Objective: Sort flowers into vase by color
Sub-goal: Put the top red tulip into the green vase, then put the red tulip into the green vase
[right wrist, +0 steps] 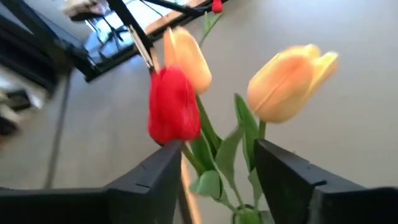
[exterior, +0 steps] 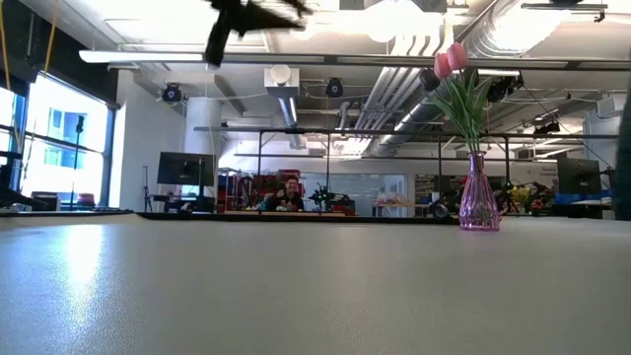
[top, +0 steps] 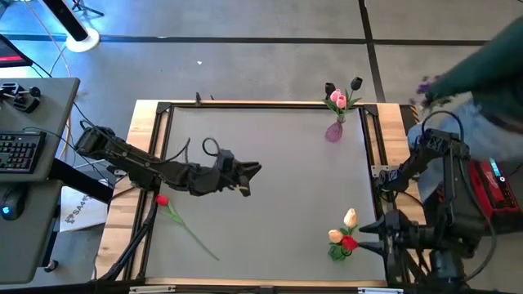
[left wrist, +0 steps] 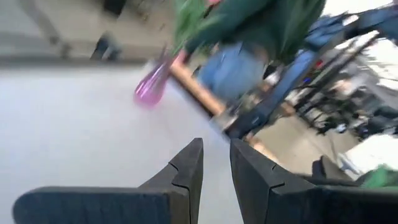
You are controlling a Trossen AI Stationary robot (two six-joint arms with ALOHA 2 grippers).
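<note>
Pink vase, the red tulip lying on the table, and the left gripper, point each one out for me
Pink vase (top: 333,131), high view, on its glass body.
Red tulip (top: 162,199), high view, on its head.
Left gripper (top: 254,170), high view, between its fingertips.

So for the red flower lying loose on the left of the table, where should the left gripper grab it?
Grip the red flower on its thin green stem, near the head, not on the soft bloom. It lies flat, stem running diagonally away from the left gripper, which is raised with fingers slightly apart. Probably best to come straight down, fingers across the stem.
</note>
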